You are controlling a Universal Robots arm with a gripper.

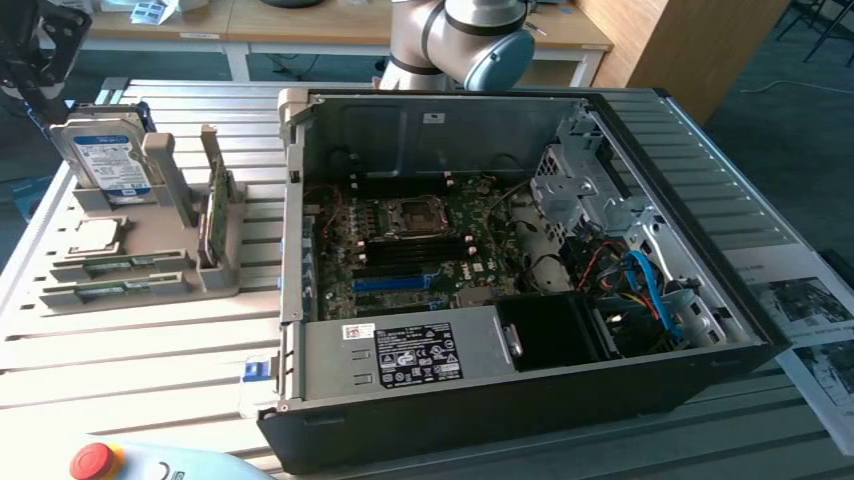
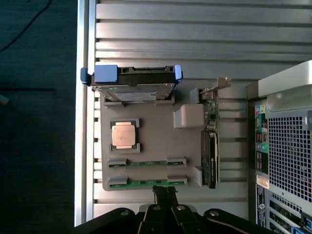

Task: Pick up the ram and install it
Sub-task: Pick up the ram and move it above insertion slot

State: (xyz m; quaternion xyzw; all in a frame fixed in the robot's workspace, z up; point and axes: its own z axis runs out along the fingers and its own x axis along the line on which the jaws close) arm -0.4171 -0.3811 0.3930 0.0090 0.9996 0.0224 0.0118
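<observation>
Shut and empty, the gripper (image 2: 165, 192) hangs over the grey holder (image 2: 156, 141) on the slatted surface (image 2: 170, 39), close to the ram (image 2: 146, 182), which stands on edge in its slot, apparently so its long sides can be gripped, with the open case (image 1: 534, 400) alongside.

narrow green ram (image 2: 146, 183), standing on edge

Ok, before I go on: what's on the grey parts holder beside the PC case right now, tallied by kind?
Hard drive: 1
CPU chip: 1
RAM sticks: 2
Expansion card: 1
Total: 5
</observation>
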